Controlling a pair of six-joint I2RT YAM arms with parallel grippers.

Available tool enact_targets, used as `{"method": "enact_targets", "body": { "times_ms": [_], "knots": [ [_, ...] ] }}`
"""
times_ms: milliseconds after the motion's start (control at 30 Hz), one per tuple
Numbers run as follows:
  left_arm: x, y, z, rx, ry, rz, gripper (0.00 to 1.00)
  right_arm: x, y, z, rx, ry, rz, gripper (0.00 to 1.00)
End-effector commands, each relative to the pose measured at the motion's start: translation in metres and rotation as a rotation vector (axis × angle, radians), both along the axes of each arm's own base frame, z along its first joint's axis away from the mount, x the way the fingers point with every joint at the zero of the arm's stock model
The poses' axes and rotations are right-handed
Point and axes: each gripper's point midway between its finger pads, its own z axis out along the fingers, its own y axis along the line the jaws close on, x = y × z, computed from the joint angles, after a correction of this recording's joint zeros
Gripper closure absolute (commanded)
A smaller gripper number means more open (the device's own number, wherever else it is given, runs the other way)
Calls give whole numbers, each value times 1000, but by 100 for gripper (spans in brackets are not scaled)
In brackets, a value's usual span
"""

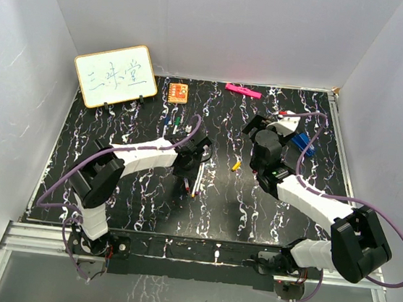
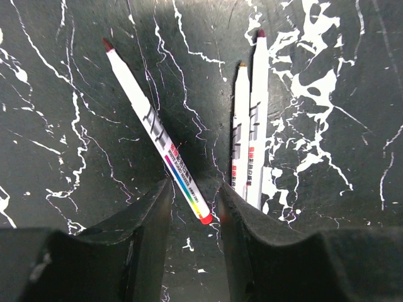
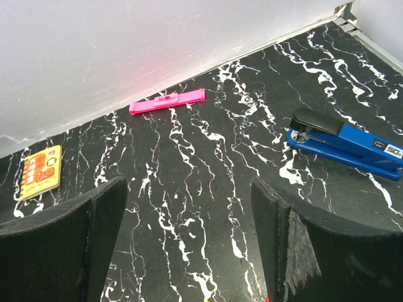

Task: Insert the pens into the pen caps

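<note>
Top cam looks down on the whole table (image 1: 144,210) from behind. Left wrist cam's close over the pens (image 2: 154,129); right one faces far, sharing top's pink bar (image 3: 167,100).

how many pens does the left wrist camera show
3. A tilted pen lies on the left, its red end between the fingers of the left gripper. Two more pens lie side by side on the right. More may be out of view.

I see whiteboard (image 1: 115,75), handwritten, far left | orange spiral notepad (image 3: 39,171) near it | pink bar (image 3: 167,101) by back wall (image 3: 126,44) | blue stapler (image 3: 346,143) right | black marbled table (image 1: 137,202)
</note>
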Motion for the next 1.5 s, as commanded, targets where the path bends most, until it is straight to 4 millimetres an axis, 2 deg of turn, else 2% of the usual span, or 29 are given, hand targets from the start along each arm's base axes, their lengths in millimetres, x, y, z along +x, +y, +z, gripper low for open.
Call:
{"method": "enact_targets", "body": {
  "times_ms": [0,200,500,700,833,967,1133,1300,1467],
  "knots": [
    [3,2,10,18,-19,40,63,0,2,13,49,-42,29,23],
    [4,7,9,41,-35,55,62,3,10,7,59,-30,64,23],
    [0,5,-13,56,13,45,62,4,14,8,60,-29,91,24],
    [-4,15,-28,121,43,43,62,5,17,7,60,-26,103,25],
    [-17,32,-41,205,99,28,68,5,15,8,68,-29,93,25],
    [-41,46,-52,227,179,5,73,4,12,11,69,-34,78,24],
    [-66,65,-53,257,247,-21,73,3,10,10,68,-31,72,24],
    [-72,74,-49,281,261,-39,72,6,12,8,71,-19,71,24],
    [-69,75,-58,296,268,-44,69,6,13,7,70,-12,74,24]
  ]
}}
